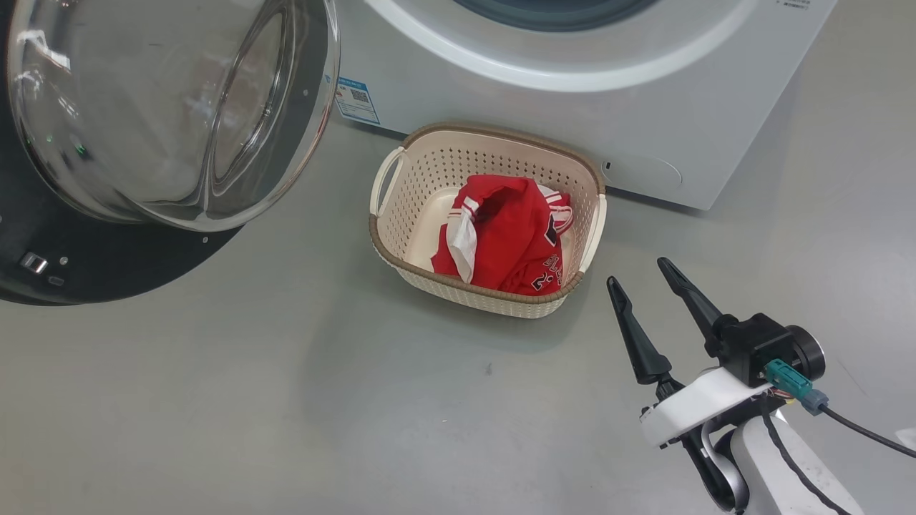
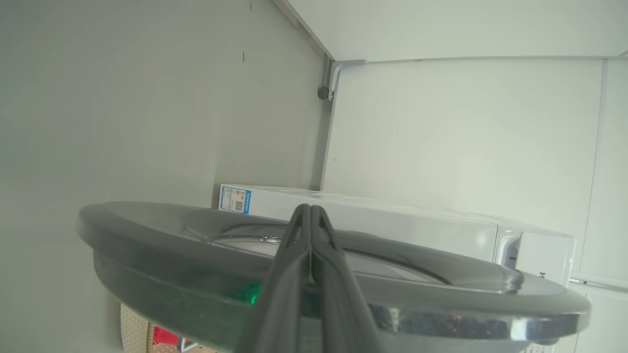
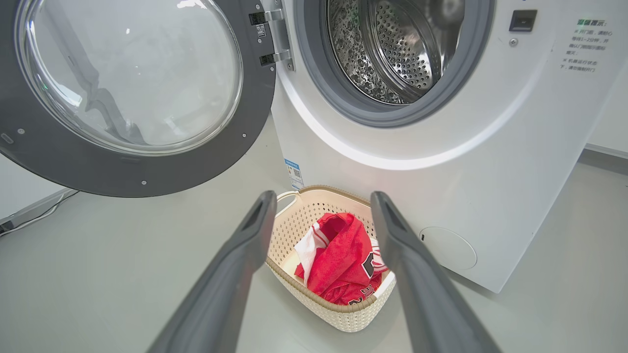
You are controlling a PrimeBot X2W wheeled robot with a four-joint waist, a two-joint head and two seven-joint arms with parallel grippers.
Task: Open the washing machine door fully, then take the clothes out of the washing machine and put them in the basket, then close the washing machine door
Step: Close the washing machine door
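- red clothes (image 1: 508, 243) lie in the cream basket (image 1: 422, 179) before the washing machine (image 1: 644, 121)
- washing machine door (image 1: 107, 272) stands open
- right gripper (image 1: 637, 272): fingers apart, empty, near the basket
- left gripper (image 2: 310, 211): fingers pressed together at the door's rim

**Right claw** (image 1: 637, 272): two long matte-black fingers (image 1: 635, 336), broad at the root and tapering to pointed tips. Seen along their length from the wrist, they look mid-grey, with a shallow recessed groove near each tip. Root: blocky black housing (image 1: 748, 347) ending in a round black drum (image 1: 807, 352), above a curved glossy white plastic shell (image 1: 690, 408). A teal rectangular connector (image 1: 786, 375) and a smaller blue-grey plug (image 1: 814, 400) feed a thin black cable (image 1: 866, 429). A second black cable (image 1: 791, 461) runs along the smooth white rounded forearm (image 1: 755, 472).

**Left claw** (image 2: 311, 208): dark grey fingers of the same tapering form.
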